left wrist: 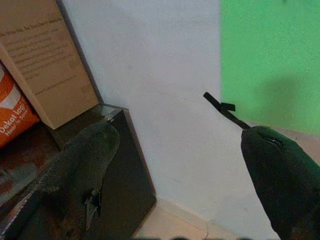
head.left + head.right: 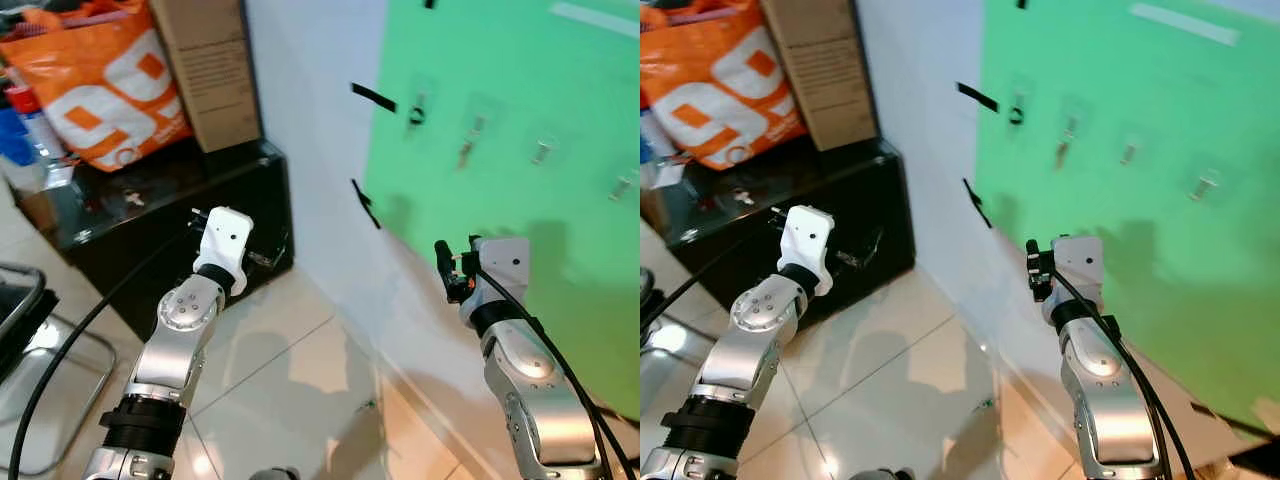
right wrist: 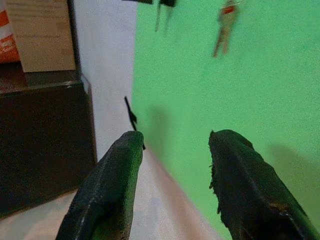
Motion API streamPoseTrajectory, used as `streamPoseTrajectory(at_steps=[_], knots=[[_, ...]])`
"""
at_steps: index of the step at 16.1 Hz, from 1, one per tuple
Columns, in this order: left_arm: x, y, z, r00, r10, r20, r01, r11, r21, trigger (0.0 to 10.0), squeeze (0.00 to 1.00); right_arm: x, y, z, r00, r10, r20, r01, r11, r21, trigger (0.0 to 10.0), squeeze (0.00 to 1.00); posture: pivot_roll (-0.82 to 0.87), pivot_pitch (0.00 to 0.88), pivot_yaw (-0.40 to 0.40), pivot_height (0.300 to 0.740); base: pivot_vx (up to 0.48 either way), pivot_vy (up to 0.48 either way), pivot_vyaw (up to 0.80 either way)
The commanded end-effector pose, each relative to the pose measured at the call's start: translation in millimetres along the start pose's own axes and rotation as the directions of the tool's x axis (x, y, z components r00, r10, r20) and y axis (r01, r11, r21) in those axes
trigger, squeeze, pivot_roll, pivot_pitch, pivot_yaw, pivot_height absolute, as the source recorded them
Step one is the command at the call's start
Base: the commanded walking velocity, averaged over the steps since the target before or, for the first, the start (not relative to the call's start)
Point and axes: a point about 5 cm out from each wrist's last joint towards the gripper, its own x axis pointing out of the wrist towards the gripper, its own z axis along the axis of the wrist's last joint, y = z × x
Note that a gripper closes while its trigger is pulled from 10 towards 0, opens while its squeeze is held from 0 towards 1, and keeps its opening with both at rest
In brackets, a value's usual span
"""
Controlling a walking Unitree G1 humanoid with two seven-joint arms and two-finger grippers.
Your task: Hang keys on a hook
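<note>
A: Keys (image 3: 223,27), thin metal bunch with a red tag, hanging on a clear hook on the smooth green sheet (image 2: 520,130), about 1 o'clock of the right claw (image 3: 172,165). More hooks (image 2: 541,150) in a row along it.
B: Claws?
A: Right claw's blunt black fingers parted wide, holding nothing, near the green sheet. Left claw (image 1: 175,165) spread wide too, empty, aimed at the white wall (image 2: 310,120).
B: Surroundings?
A: Glossy black cabinet (image 2: 170,200) at 11 o'clock of the left claw, with a cardboard box (image 2: 205,65) and a crinkly orange bag (image 2: 95,85) on it. Black tape strips (image 2: 372,97) on the sheet edge. Shiny beige floor tiles (image 2: 290,380).
</note>
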Motion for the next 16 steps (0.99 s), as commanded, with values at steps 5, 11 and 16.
streamPoseTrajectory(at_steps=[5, 11, 16], knots=[[-0.9, 0.2, 5.6, 0.999, -0.032, 0.022, 0.032, 0.999, -0.020, 10.0, 0.00, 3.5, 2.2, -1.1, 1.000, 0.001, -0.008, -0.001, 1.000, 0.016, 10.0, 1.00, -0.07, 0.000, 0.019, 0.740, 0.203, 0.000, 0.80], [-3.8, 5.2, 5.6, 0.999, -0.036, 0.000, 0.036, 0.999, 0.014, 10.0, 0.01, 2.4, -4.0, -7.5, 0.995, -0.098, -0.033, 0.100, 0.993, 0.064, 10.0, 1.00, -0.04, 0.000, 0.022, 0.740, 0.271, 0.000, 0.34], [-5.3, 5.4, 5.5, 1.000, -0.022, -0.004, 0.022, 1.000, 0.006, 10.0, 0.00, 3.6, -4.6, -6.0, 0.995, -0.097, -0.028, 0.098, 0.994, 0.042, 10.0, 1.00, -0.04, 0.000, 0.009, 0.740, 0.292, 0.000, 0.00]])
